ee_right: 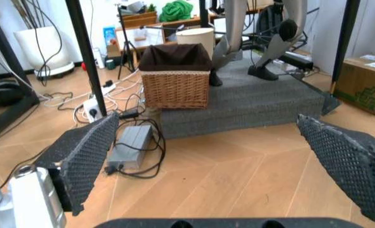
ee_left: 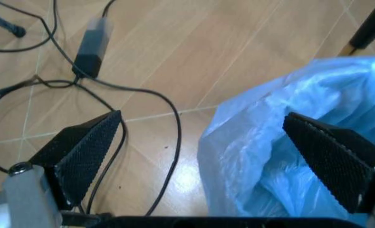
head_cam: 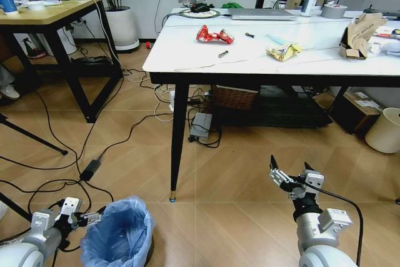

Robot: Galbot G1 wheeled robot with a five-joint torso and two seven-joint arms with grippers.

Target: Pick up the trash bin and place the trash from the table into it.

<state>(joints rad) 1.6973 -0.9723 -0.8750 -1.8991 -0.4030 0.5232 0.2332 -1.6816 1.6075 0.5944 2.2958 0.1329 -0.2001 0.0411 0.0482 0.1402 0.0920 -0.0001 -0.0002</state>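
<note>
While your left gripper [head_cam: 80, 216] sits low by the floor with jaws spread, one finger [ee_left: 330, 154] reaches over the rim of the trash bin [head_cam: 119, 234]. Your right gripper [head_cam: 292, 177] hangs apart, jaws spread. You have trash [head_cam: 214, 35] on the table [head_cam: 187, 54].

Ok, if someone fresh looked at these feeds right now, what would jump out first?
Probably the small round bin lined with a crinkly light-blue plastic bag on the wooden floor, with the open left gripper at its rim. Next, the white marble-look table ahead, littered with a red crumpled wrapper, a yellow wrapper and torn brown cardboard. The right gripper hangs open over bare floor.
</note>
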